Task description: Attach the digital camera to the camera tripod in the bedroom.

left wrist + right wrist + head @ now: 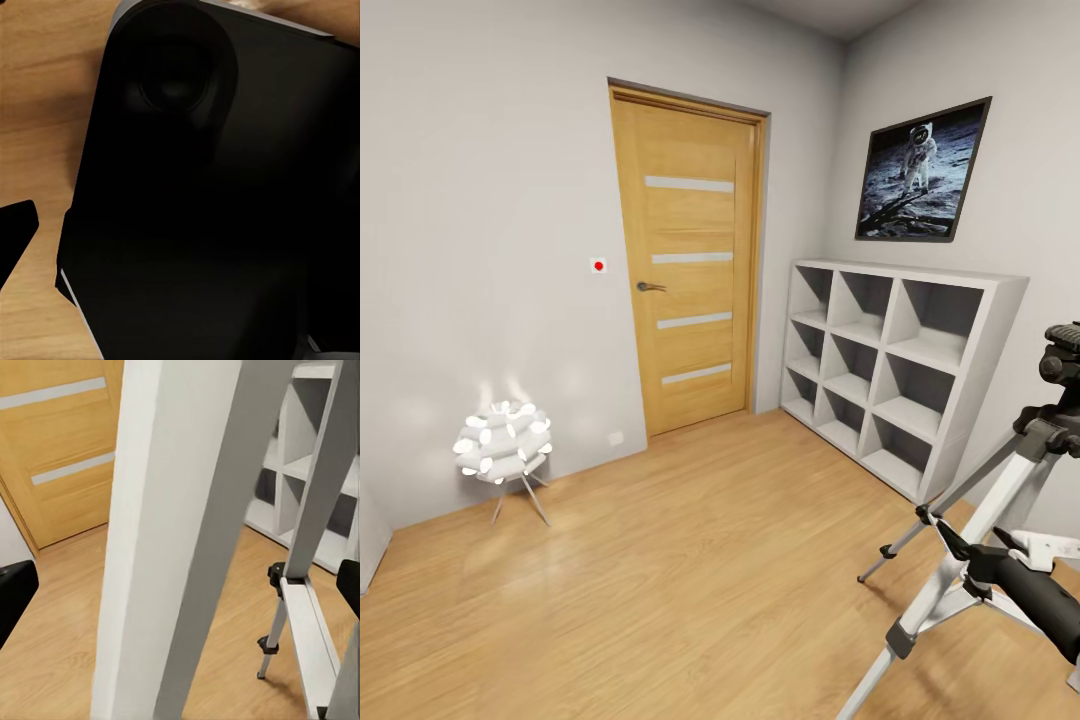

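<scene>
The camera tripod (994,508) stands at the right of the head view, with silver-grey legs and a black head (1065,362). My right forearm (1032,592) reaches in low beside its legs. In the right wrist view my right gripper (180,600) is open, its black fingertips (13,601) wide apart with a thick tripod leg (172,547) running between them. In the left wrist view a big black body (210,187) with a round recess sits very close; I cannot tell if it is the digital camera. One left finger (15,236) shows beside it, with floor between them.
A wooden door (690,260) is in the far wall. A white cube shelf (890,370) stands against the right wall under a moon picture (922,170). A glowing white spiky ball lamp (505,445) sits by the left wall. Light wood floor (690,570) stretches between them.
</scene>
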{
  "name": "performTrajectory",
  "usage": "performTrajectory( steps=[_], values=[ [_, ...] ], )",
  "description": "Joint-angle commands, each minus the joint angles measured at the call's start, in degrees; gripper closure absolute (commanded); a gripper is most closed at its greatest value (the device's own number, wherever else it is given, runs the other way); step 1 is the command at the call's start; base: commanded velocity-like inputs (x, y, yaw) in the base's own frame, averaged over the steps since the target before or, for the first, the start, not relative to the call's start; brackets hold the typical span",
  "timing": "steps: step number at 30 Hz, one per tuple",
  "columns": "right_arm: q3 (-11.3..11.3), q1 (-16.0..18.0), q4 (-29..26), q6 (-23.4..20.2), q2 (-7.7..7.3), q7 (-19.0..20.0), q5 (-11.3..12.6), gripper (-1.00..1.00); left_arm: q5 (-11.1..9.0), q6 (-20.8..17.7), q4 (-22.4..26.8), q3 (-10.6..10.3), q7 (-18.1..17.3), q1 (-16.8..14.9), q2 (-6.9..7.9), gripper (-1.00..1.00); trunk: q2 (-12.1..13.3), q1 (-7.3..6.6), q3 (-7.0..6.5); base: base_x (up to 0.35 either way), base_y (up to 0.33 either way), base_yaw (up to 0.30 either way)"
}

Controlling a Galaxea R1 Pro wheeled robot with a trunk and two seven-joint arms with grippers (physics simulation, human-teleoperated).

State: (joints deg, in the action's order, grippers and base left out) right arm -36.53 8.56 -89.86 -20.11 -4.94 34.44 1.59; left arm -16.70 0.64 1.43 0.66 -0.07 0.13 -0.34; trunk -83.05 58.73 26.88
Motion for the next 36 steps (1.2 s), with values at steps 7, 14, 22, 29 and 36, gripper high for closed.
performTrajectory(
  steps=[7, 14, 22, 29, 36],
  values=[
    [-0.1, 0.1, 0.0, -0.7, -0.01, 0.0, 0.2, 1.00, -0.3, 0.1, 0.1, 0.0, 0.0, 0.0, -0.01, -1.00, 0.0, 0.00, 0.05, 0.000, 0.000, 0.000],
    [0.5, 0.1, 0.0, -0.6, 0.04, -0.1, 0.2, 1.00, -0.3, 0.1, 0.1, 0.0, 0.0, 0.0, -0.01, -1.00, 0.0, 0.00, 0.05, 0.000, 0.000, 0.000],
    [0.6, 0.1, 0.0, -0.4, -0.11, 0.2, 0.2, 1.00, -0.3, 0.1, 0.1, 0.0, 0.0, 0.0, -0.01, -1.00, 0.0, 0.00, 0.05, 0.000, 0.000, 0.000],
    [0.3, 17.5, -0.1, -17.2, -9.86, -0.1, 0.4, 1.00, -0.3, 0.1, 0.1, 0.0, 0.0, 0.0, -0.01, -1.00, 0.0, 0.00, 0.05, 0.000, 0.000, 0.000],
    [1.6, 24.9, -0.1, -23.8, -11.73, -0.1, 0.2, 1.00, -0.3, 0.1, 0.1, 0.0, 0.0, 0.0, -0.04, -1.00, 0.0, 0.00, 0.05, 0.000, 0.000, 0.000]
  ],
)
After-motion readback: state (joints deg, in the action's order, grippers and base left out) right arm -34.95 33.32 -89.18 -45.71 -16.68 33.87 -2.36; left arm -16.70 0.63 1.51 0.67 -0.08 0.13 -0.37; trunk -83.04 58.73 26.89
